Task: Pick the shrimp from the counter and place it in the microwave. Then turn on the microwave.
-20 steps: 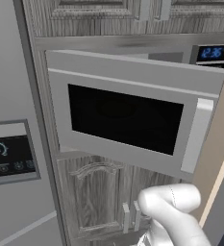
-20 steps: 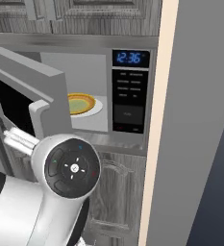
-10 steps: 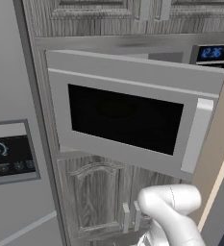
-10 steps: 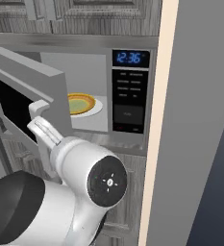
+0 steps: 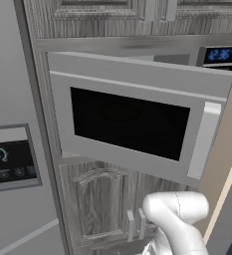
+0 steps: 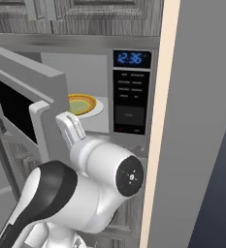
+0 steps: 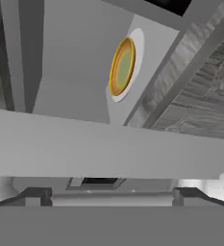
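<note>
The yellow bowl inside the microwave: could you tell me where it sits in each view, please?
Left base view: not in it.
Right base view: yellow bowl left of centre, on the white turntable.
Hand view: upper centre, turned on edge.
Shared landmark: the microwave door.

The microwave (image 6: 129, 92) sits built into the grey wood cabinets, door (image 5: 132, 119) swung open leftward, clock glowing blue. Whether the shrimp is inside I can't tell.
</note>
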